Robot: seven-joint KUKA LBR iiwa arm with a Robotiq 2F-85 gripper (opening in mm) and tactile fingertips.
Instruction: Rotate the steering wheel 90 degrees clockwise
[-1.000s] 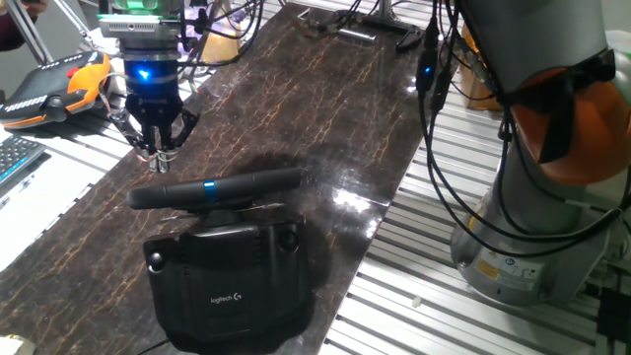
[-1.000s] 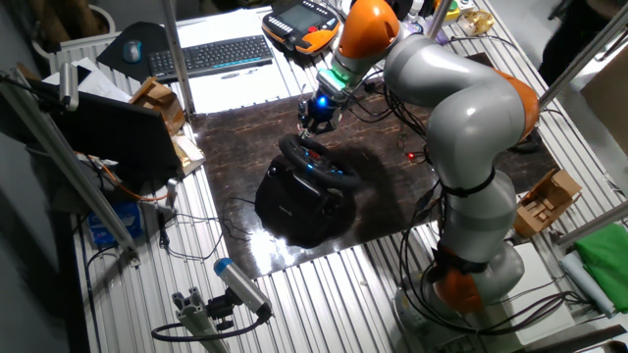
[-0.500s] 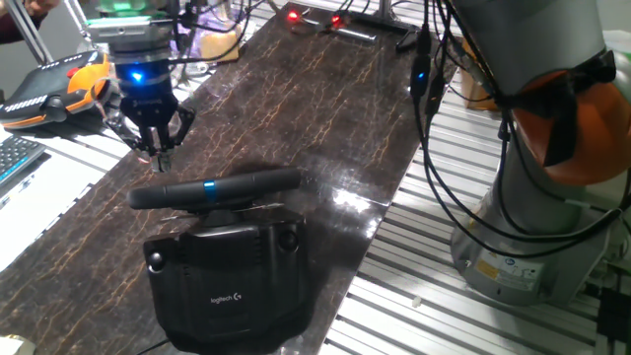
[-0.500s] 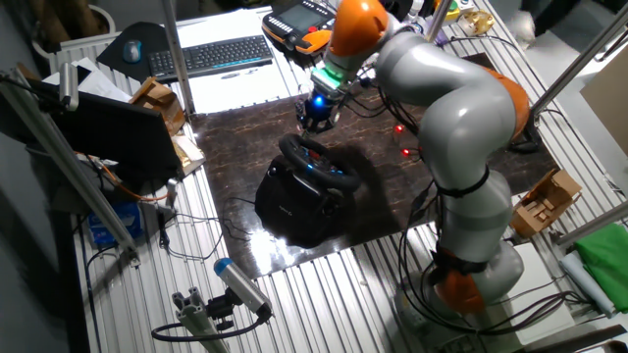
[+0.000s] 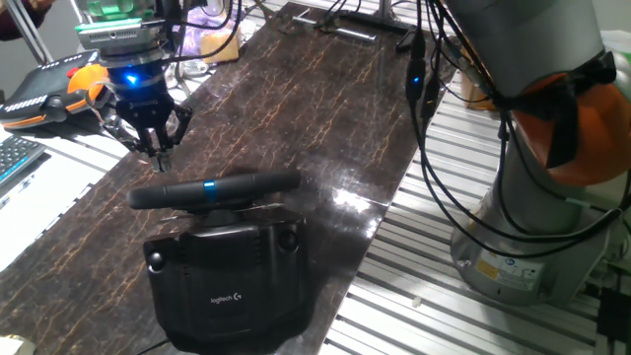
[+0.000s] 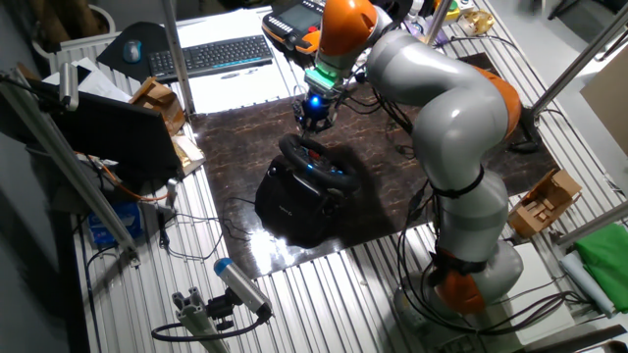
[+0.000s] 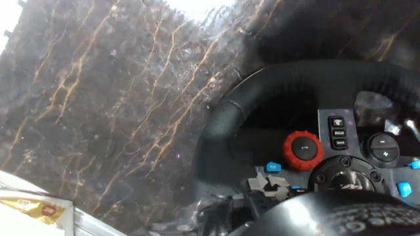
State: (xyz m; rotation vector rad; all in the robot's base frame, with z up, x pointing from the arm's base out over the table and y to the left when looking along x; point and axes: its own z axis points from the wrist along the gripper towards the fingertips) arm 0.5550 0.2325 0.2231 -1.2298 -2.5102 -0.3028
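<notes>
Hovering: your gripper [image 5: 155, 151] sits above and apart from the steering wheel [image 5: 215, 188] rim; fingers pinched nearly together, empty | blue stripe [image 5: 210, 186] faces up

Hidden and cut-off parts

From one fixed view the steering wheel [image 5: 215, 189] shows edge-on, so its face stays hidden; the hand view cuts its rim [image 7: 275, 88] off at the right and bottom edges. The gripper [image 5: 155, 153] fingertips are too small, perhaps closed together. The orange-and-black controller [image 5: 61, 87] sits partly behind the gripper and runs off frame.
</notes>
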